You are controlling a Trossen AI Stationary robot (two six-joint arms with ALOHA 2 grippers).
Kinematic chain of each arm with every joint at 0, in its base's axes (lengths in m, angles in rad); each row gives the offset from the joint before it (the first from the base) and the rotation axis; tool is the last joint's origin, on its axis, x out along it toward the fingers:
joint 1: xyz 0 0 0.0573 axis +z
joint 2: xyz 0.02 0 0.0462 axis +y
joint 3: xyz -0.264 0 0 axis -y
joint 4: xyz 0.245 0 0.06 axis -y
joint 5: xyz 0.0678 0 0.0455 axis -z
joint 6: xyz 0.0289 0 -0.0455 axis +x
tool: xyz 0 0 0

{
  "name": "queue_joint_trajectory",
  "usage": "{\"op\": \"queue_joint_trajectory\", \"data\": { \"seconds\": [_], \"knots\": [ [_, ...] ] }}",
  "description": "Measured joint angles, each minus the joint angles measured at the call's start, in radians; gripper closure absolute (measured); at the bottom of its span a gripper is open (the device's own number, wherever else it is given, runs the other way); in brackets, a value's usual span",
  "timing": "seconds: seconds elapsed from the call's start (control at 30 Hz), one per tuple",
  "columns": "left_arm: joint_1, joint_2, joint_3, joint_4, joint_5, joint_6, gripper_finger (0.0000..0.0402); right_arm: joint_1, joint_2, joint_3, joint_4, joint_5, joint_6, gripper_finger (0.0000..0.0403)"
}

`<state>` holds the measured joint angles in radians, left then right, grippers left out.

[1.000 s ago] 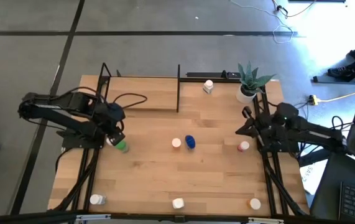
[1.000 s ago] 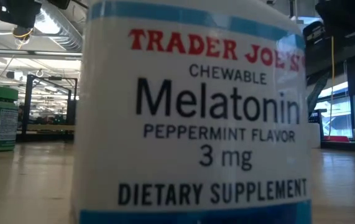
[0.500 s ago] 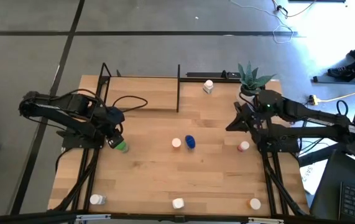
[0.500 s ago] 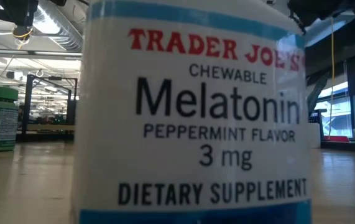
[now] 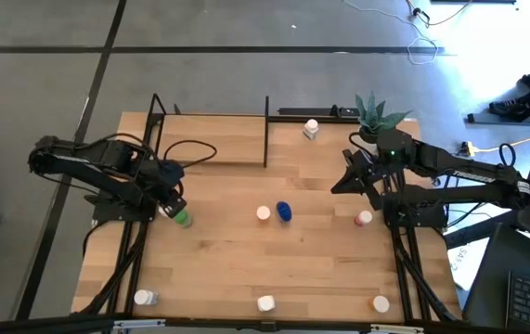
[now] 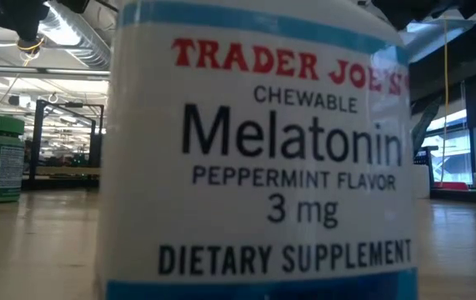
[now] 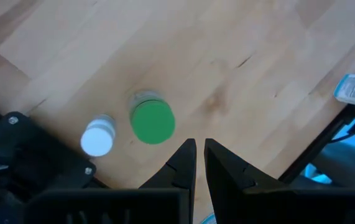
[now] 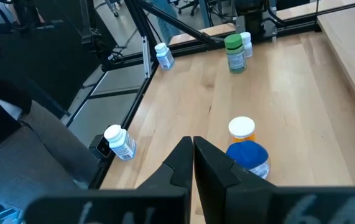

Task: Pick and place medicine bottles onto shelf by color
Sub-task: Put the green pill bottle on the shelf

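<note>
Left gripper [image 7: 195, 163] pinched together, empty; green bottle [image 7: 153, 121] just beyond its tips. Right gripper [image 8: 193, 158] likewise closed, blue bottle [image 8: 249, 158] beside it. Melatonin bottle [image 6: 258, 150] blocks most of low view.

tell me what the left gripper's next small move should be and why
Probably open the fingers and drop down over the green bottle. The left gripper is shut and empty, hanging just beside that bottle's green cap, with a small white-capped bottle close on the other side. Shut fingers cannot straddle the cap, so opening likely comes first. The right gripper is shut too, over the right part of the table.
</note>
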<state>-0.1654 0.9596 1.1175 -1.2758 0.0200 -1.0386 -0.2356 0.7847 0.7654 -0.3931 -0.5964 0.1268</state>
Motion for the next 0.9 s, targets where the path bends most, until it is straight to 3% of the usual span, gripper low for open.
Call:
{"op": "queue_joint_trajectory", "data": {
  "seconds": [0.9],
  "knots": [
    [0.000, 0.037, -0.001, 0.001, -0.009, -0.041, 0.0373, 0.000, 0.000, 0.000, 0.002, 0.002, -0.001, 0.0385]
  ]
}}
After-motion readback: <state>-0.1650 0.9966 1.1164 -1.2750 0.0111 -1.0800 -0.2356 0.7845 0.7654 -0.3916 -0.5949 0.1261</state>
